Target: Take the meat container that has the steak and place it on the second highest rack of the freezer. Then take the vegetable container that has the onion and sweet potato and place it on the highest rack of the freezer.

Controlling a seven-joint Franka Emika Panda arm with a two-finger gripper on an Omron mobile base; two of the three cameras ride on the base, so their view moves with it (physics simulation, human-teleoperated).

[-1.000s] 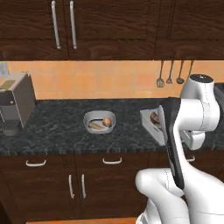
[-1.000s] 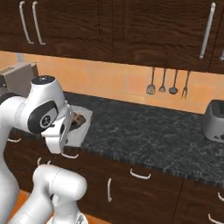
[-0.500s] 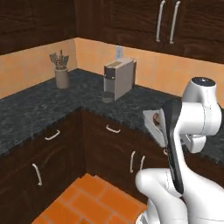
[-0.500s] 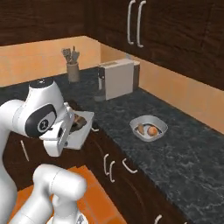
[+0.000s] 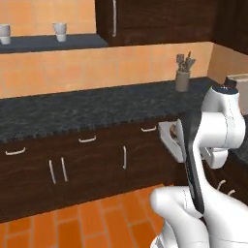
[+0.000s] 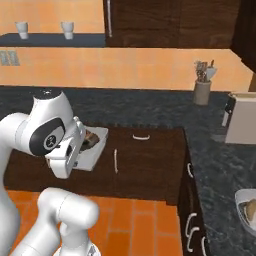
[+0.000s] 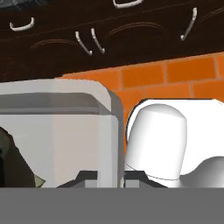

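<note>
My pincer (image 7: 109,177) is clenched on the rim of the meat tray (image 7: 57,131), its tips biting the tray's right-hand wall in the hand view. I carry the tray (image 6: 92,145) in the air, in front of my wrist and above the orange tile floor (image 6: 145,220), clear of any bench. In the right base view the steak (image 6: 90,139) shows as a dark lump inside the tray, partly hidden by my hand. In the hand view only a dark corner of it (image 7: 11,162) shows at the lower left. In the left base view the tray (image 5: 169,138) peeks out left of my forearm, level with the cabinet drawers (image 5: 87,140).

Around me runs a dark speckled bench (image 5: 97,106) over dark wood cabinets. A utensil holder (image 5: 182,77) stands on it near the corner. Two white cups (image 5: 59,31) sit on a wall shelf above. In the right base view a pale appliance (image 6: 242,117) stands on the right-hand bench. Nearer, at the edge of that view, is a bowl (image 6: 247,210) with something tan-orange in it; I cannot tell what.
</note>
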